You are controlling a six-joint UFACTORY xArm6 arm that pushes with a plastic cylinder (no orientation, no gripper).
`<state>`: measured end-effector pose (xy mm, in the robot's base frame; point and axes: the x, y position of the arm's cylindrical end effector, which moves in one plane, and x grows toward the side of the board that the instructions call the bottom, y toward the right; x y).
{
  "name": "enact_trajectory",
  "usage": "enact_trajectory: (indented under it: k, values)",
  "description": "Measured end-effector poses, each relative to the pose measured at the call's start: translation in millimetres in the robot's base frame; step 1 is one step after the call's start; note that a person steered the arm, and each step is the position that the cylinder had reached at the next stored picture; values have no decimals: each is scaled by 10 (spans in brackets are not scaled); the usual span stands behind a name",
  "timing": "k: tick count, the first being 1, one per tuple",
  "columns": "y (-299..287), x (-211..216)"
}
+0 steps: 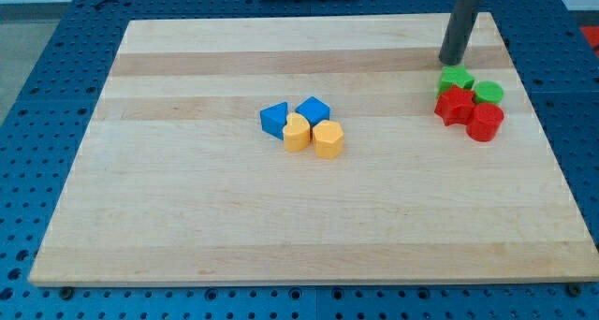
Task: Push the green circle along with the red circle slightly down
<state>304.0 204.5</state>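
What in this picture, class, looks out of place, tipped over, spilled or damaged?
Nothing stands out. Blue and yellow blocks sit in one tidy cluster mid-board; the green circle, red circle and their neighbours sit in another at the view's right, with my tip just above that group.

The green circle (488,92) was seen lying flat near the view's right edge, with the red circle (485,122) set just below it, touching.
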Motion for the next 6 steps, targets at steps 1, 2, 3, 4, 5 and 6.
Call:
enact_trajectory:
  k: [1, 2, 3, 4, 5, 6]
  values:
    - [27, 298]
    - [38, 628]
    - [38, 628]
    - [122, 205]
    - [155, 141]
    - [179, 141]
